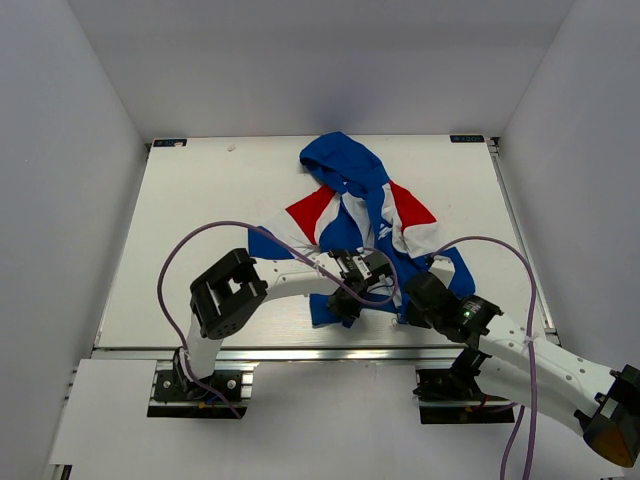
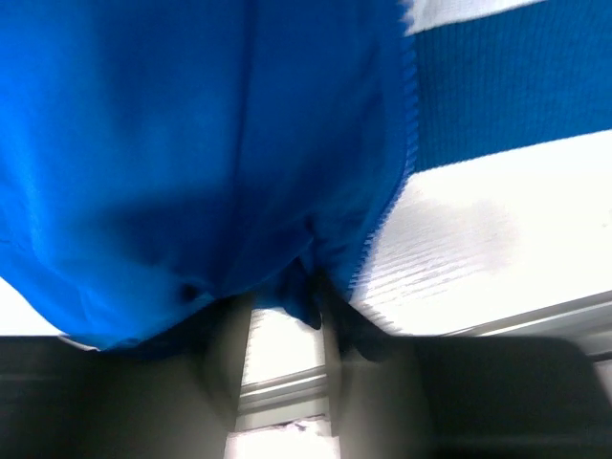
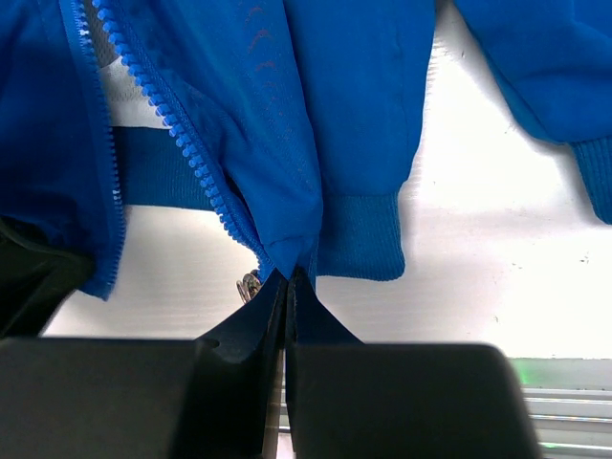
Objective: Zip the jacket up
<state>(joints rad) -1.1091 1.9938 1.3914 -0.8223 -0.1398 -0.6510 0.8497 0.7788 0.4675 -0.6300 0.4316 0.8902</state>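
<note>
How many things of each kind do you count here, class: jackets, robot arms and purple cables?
jacket: 1
robot arms: 2, left arm and right arm
purple cables: 2, left cable and right cable
total: 5

The white surface (image 1: 200, 250) fills the middle of the top view, matte and evenly lit, with only soft shadows on it. Plain pale-grey walls box it in: the back wall (image 1: 320, 60) straight ahead, the left wall (image 1: 50, 220) and right wall (image 1: 590, 150) closing the sides. There's a small black marker (image 1: 168, 142) at the far left corner and a second marker (image 1: 467, 138) at the far right. A silver metal rail (image 1: 300, 352) runs along the near edge, with a white panel (image 1: 100, 410) below it at bottom left. Up close, the wrist views catch the surface glaring bright and finely ribbed.
</note>
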